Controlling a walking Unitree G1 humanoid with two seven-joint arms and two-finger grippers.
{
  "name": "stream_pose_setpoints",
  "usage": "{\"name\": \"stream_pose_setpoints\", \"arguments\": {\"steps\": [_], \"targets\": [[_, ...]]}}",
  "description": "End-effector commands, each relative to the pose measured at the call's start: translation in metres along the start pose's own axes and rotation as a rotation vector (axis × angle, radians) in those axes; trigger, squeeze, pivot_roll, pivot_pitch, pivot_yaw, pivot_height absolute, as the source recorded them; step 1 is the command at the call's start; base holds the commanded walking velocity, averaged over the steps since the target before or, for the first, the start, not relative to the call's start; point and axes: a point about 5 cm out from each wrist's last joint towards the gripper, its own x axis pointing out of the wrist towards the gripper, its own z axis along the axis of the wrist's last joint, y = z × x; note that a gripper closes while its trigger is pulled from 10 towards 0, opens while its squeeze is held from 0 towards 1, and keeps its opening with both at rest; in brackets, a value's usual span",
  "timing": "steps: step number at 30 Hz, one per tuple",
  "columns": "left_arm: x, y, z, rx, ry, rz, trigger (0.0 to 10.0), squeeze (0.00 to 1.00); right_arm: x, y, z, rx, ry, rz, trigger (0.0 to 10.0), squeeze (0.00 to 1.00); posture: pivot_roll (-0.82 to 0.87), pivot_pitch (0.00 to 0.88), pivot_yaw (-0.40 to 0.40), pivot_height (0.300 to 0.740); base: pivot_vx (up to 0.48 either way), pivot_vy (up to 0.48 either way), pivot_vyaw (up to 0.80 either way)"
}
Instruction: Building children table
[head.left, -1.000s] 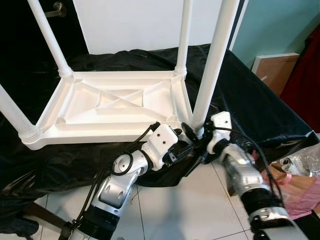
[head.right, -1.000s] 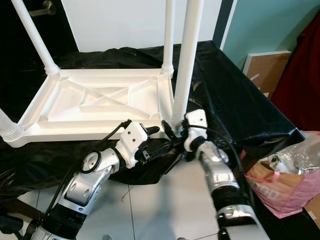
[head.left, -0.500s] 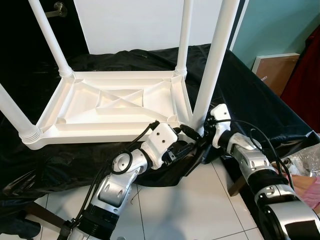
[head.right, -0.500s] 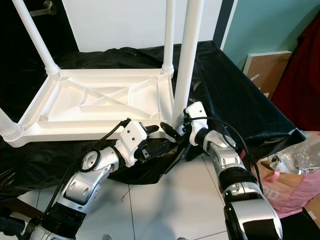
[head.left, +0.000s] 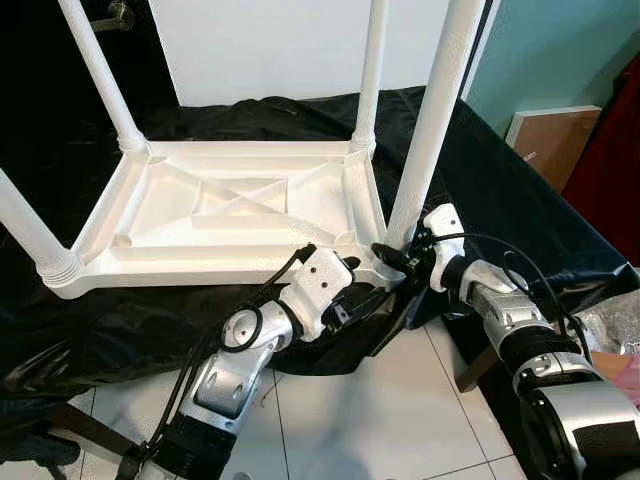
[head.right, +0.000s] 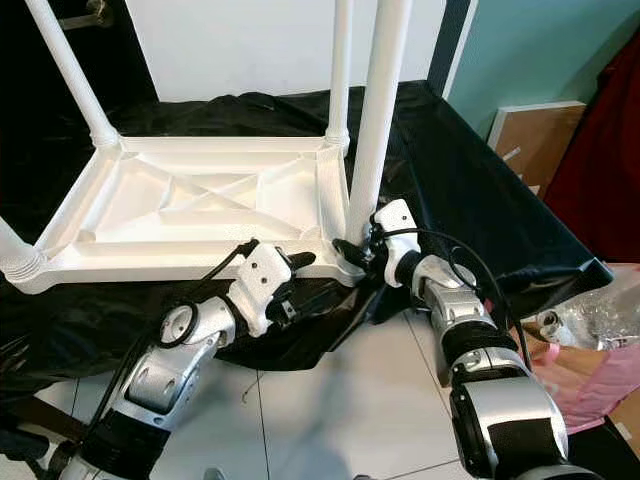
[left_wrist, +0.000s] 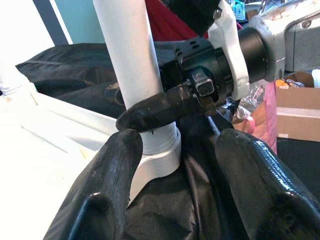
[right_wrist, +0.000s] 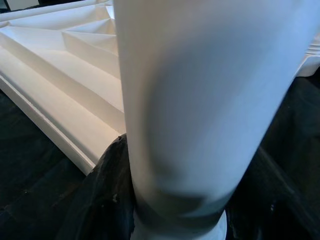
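A white plastic children's table (head.left: 240, 205) lies upside down on a black cloth, its legs pointing up. My right gripper (head.left: 393, 254) is at the foot of the near right leg (head.left: 430, 120), where the leg enters its corner socket. Its black fingers (right_wrist: 107, 170) sit on either side of the leg, shut on it. One of those fingers (left_wrist: 160, 107) crosses the front of the leg in the left wrist view. My left gripper (left_wrist: 180, 145) stands open just in front of that same corner, level with the socket, with nothing between its fingers.
The black cloth (head.left: 500, 200) hangs over the edge of the support down to a white tiled floor (head.left: 350, 420). A brown cardboard piece (head.left: 550, 140) leans at the right below a teal wall. A pink bag (head.right: 570, 370) lies low on the right. A white panel (head.left: 270, 45) stands behind the table.
My right forearm has swung out to the right while its gripper stayed at the foot of the near right leg. The left arm has barely moved.
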Motion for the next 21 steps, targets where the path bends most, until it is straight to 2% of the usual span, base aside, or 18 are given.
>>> {"name": "stream_pose_setpoints", "arguments": {"steps": [1,4,6,10,13,16,17,21], "targets": [[-0.002,0.003,-0.003,-0.004,0.016,0.07,10.0,0.0,-0.001,0.006,-0.014,0.031,0.054,-0.01,10.0,0.0,0.01,0.041,-0.058,0.74,0.0,0.0,0.0],[-0.002,0.003,-0.003,-0.004,0.016,0.07,10.0,0.0,0.0,0.006,-0.015,0.051,0.047,-0.056,10.0,0.0,0.01,0.042,-0.056,0.74,0.0,0.0,0.0],[-0.002,0.003,-0.003,-0.005,0.016,0.069,10.0,0.0,0.003,0.007,-0.015,0.083,0.035,-0.152,10.0,0.0,0.0,0.042,-0.052,0.74,0.0,0.0,0.0],[-0.002,0.003,-0.003,-0.005,0.016,0.067,10.0,0.0,0.005,0.01,-0.015,0.102,0.019,-0.185,10.0,0.0,0.0,0.042,-0.048,0.74,0.0,0.0,0.0],[-0.001,0.002,-0.003,-0.005,0.015,0.058,10.0,0.0,0.008,0.017,-0.018,0.152,0.012,-0.315,10.0,0.0,-0.01,0.042,-0.042,0.74,0.0,0.0,0.0],[-0.001,0.002,-0.003,-0.005,0.015,0.056,10.0,0.0,0.008,0.018,-0.02,0.172,0.019,-0.362,10.0,0.0,-0.01,0.043,-0.039,0.74,0.0,0.0,0.0],[-0.001,0.002,-0.003,-0.005,0.016,0.054,10.0,0.0,0.009,0.02,-0.023,0.191,0.031,-0.438,10.0,0.0,-0.01,0.042,-0.039,0.74,0.0,0.0,0.0],[-0.001,0.002,-0.003,-0.004,0.015,0.047,10.0,0.0,0.012,0.031,-0.026,0.221,0.03,-0.571,10.0,0.0,-0.02,0.038,-0.038,0.74,0.0,0.0,0.0]]}}
